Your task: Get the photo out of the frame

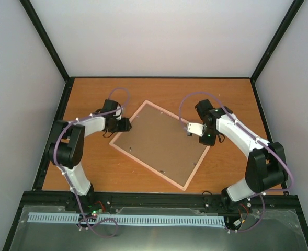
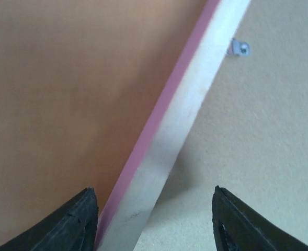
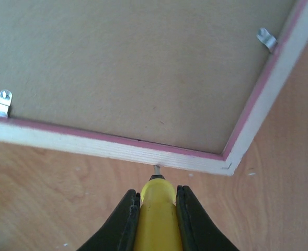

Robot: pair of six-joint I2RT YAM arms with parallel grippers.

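Left fingers point(image 2: 70, 222) straddle frame point(image 2: 161, 151) edge; right fingers point(image 3: 123, 225) hold tool point(image 3: 156, 212) at another

The photo cannot be seen: the plain brown backing board point(image 1: 159, 141) covers the back of the thin pink rectangular frame point(image 1: 148, 166). In the left wrist view only one strip of the frame rail shows, the black fingertips point(image 2: 65, 227) of the left gripper point(image 2: 154, 191) are cut by the lower edge, and the grey metal clip point(image 2: 241, 48) is blurred. In the right wrist view the yellow-handled tool point(image 3: 156, 214) in the right gripper point(image 3: 156, 196) runs out below, and its tip is too small to tell if it touches the frame.
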